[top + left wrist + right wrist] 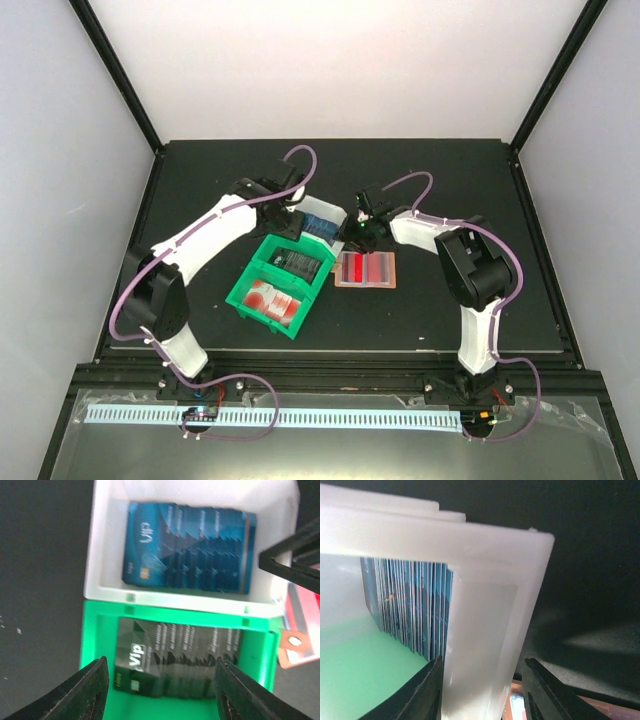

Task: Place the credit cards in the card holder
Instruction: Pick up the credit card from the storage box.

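Note:
The card holder (365, 270) lies open on the black table, salmon with red cards showing in it. Blue credit cards (190, 545) stand in a white bin (322, 215). Dark cards (175, 665) fill the far green bin compartment. My left gripper (160, 695) is open and empty above the dark cards, one finger on each side of the stack. My right gripper (482, 695) is open and straddles the white bin's right wall (485, 640), with the left finger against its inner face. The blue cards (410, 605) stand just inside. The holder's edge (517, 707) shows below.
A green two-compartment bin (245, 295) adjoins the white bin; its front compartment holds white and red cards (270, 298). The holder's snap tab (292, 645) shows right of the green bin. The two grippers are close together over the bins.

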Robot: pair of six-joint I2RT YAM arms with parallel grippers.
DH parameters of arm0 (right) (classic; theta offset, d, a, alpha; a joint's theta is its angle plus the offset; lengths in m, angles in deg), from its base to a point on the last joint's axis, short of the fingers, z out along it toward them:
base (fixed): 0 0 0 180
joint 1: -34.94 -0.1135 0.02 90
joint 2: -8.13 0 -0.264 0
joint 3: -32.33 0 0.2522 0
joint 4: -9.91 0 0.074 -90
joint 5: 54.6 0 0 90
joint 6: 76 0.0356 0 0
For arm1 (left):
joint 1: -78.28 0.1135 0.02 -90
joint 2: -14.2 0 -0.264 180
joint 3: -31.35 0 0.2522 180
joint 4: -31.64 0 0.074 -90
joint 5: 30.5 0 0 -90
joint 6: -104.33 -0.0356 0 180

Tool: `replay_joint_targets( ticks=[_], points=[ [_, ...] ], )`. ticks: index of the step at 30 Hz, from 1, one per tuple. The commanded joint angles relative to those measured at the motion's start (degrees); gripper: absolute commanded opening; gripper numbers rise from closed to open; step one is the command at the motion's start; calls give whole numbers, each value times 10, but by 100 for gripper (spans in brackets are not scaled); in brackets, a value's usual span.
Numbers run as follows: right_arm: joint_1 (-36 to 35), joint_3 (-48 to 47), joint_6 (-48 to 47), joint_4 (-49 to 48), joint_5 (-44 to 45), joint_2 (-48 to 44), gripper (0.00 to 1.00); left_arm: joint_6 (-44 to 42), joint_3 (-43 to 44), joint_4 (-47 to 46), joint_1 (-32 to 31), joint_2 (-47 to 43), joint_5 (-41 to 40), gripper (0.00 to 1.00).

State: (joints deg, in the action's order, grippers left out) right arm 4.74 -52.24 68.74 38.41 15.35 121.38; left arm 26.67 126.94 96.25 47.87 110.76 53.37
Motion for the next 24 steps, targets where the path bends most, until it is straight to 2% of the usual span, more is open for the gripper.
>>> replay_joint_targets(
  ticks=[1,8,14,24],
  points=[
    [-2,15,-45,28,-32,-11,45,52,13,67,-35,0,22,59],
    [0,4,-100,54,-31,1,43,72,-37,37,-56,11,-8,53],
    [3,-15,-107,89,-24,10,42,70,-64,4,-57,31,7,47],
    [7,-5,-122,92,-10,15,41,20,-68,-24,-56,91,-51,44]
  ],
)
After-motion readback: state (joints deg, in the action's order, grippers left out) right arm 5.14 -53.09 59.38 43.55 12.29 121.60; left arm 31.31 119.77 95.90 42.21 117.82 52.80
